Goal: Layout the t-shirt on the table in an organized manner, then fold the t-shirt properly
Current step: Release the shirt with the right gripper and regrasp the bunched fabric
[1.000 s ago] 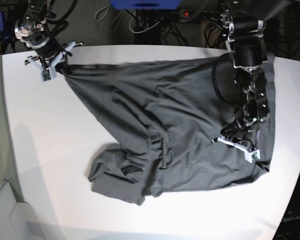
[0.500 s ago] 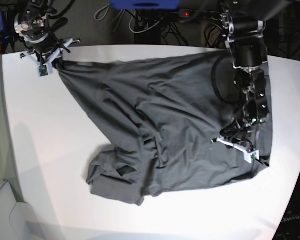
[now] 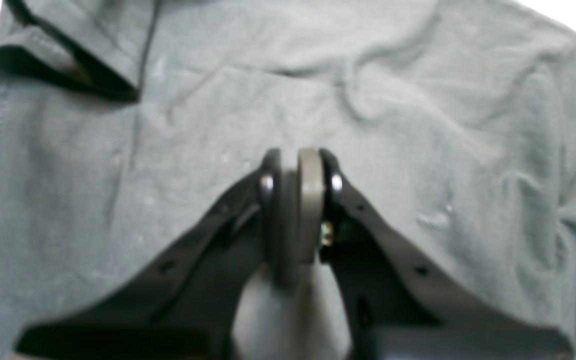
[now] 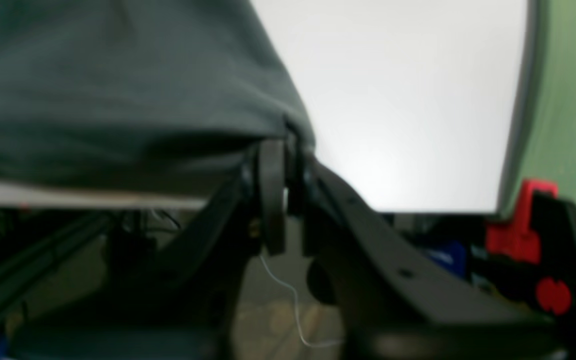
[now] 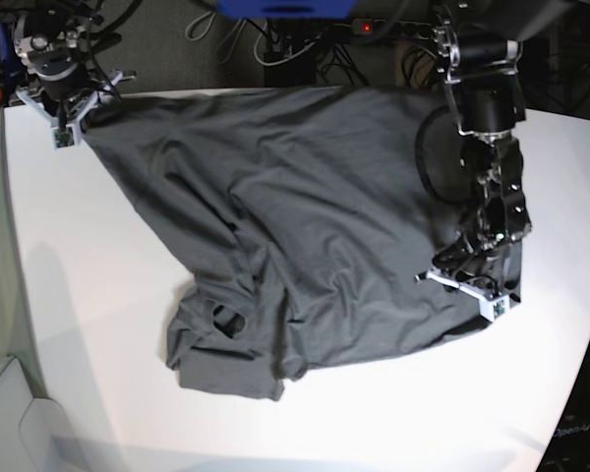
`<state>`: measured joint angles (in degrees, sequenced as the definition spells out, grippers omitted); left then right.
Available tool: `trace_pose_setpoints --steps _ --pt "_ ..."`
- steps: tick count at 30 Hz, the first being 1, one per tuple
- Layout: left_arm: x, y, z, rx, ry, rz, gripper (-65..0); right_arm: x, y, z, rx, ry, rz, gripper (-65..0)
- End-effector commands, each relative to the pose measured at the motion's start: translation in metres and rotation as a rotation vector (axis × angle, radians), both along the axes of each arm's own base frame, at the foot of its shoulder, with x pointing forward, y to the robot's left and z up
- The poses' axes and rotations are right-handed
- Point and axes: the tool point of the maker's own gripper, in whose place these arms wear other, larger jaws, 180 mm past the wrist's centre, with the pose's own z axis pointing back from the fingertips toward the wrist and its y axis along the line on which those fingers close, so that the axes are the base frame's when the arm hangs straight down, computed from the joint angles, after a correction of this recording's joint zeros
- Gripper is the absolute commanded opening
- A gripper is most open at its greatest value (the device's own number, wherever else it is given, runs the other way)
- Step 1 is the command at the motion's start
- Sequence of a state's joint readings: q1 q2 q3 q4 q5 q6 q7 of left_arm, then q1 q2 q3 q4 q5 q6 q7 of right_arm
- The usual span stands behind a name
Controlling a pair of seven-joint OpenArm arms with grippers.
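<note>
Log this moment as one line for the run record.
phase: spreading | t-shirt: partly flat, bunched near front | right gripper: holding far corner | left gripper: shut on t-shirt | table

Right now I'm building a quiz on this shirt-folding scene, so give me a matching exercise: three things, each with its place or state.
Things:
1. t-shirt
2. left gripper
3. right gripper

Places or states:
A. at the table's far corner, on a shirt corner
B. spread out with wrinkles, bunched at the near end
C. jaws together, down on the cloth

Pairs: 1-B, 2-C, 3-A
</note>
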<state>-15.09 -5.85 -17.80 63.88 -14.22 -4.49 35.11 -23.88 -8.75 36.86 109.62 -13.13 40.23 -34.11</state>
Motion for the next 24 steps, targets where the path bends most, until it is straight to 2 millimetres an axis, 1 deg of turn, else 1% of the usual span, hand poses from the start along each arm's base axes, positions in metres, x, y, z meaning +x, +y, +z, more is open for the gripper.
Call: trace_pose_setpoints --steps 1,4,7,8,13,15,18,19,21,24 --pt "0.016 0.004 0.021 0.01 -0.065 0.002 -58.7 0.002 -0.003 0.007 -0.015 -0.021 -0.001 -53.1" --pt "0.016 0.004 0.021 0.01 -0.065 0.002 -58.7 0.008 0.0 0.011 0.011 -0.055 -0.002 -49.0" --pt "0.016 0.005 0.021 0.011 -0.065 0.003 -58.7 0.025 0.007 0.025 0.038 -0.128 0.008 -46.7" --pt "0.016 0.005 0.021 0.011 -0.065 0.004 -58.7 0.034 0.008 0.03 0.038 -0.153 0.014 -46.0" --pt "0.016 0.005 0.021 0.011 -0.065 0.004 -58.7 0.1 0.027 0.064 0.056 -0.314 0.076 -44.0" --pt "0.016 0.005 0.021 0.011 -0.065 0.004 -58.7 0.128 0.04 0.082 0.062 -0.38 0.128 -43.6" --pt "0.016 0.005 0.021 0.011 -0.065 0.004 -58.7 0.165 0.076 0.096 0.096 -0.421 0.244 -43.6" --pt "0.016 0.005 0.021 0.011 -0.065 0.004 -58.7 0.176 0.086 0.097 0.097 -0.412 0.281 -43.6" --pt "0.016 0.005 0.021 0.011 -0.065 0.004 -58.7 0.192 0.106 0.089 0.106 -0.347 0.344 -43.6" --pt "0.016 0.006 0.024 0.012 -0.071 0.005 -58.7 0.21 0.12 0.071 0.099 -0.227 0.402 -43.4"
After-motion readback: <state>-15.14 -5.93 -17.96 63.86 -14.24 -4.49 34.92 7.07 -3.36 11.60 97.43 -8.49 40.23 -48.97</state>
